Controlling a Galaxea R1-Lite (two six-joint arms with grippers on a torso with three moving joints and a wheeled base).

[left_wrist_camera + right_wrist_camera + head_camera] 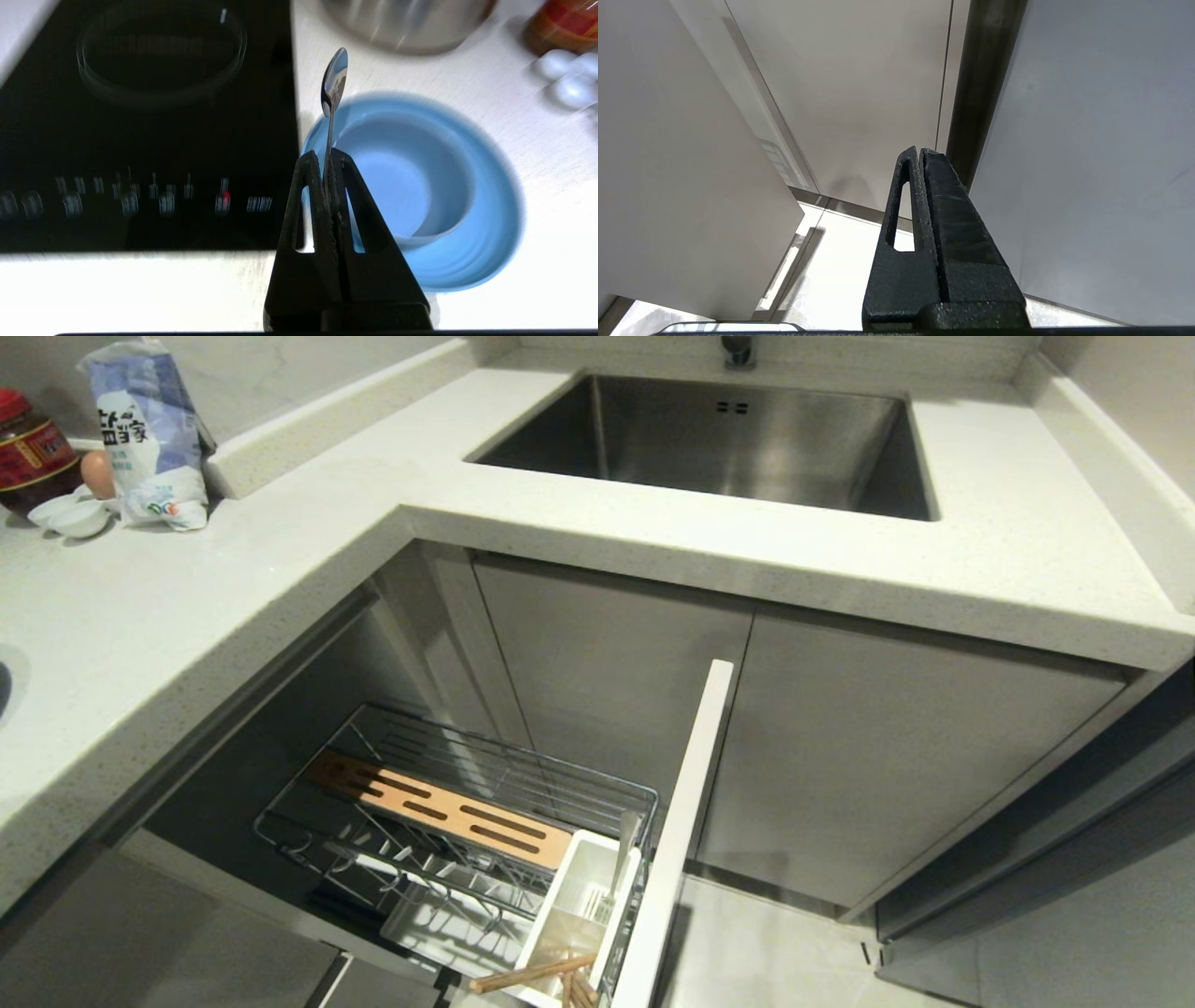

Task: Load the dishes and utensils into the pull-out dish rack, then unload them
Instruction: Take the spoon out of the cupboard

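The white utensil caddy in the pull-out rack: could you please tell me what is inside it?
The white utensil caddy holds wooden chopsticks in its near compartment, their tips poking out over the edge. A slim upright utensil stands at its far end. The compartment floors are hidden by the walls.

Steel pot (411,23) and red-labelled jar (565,21) are cropped by the frame edge and blurred. Chopsticks (532,975) run partly out of frame; the spoon (332,93) handle is hidden between closed fingers.

Mirror-bright metal spoon (334,79) (glossy blue plate (486,196) beneath).
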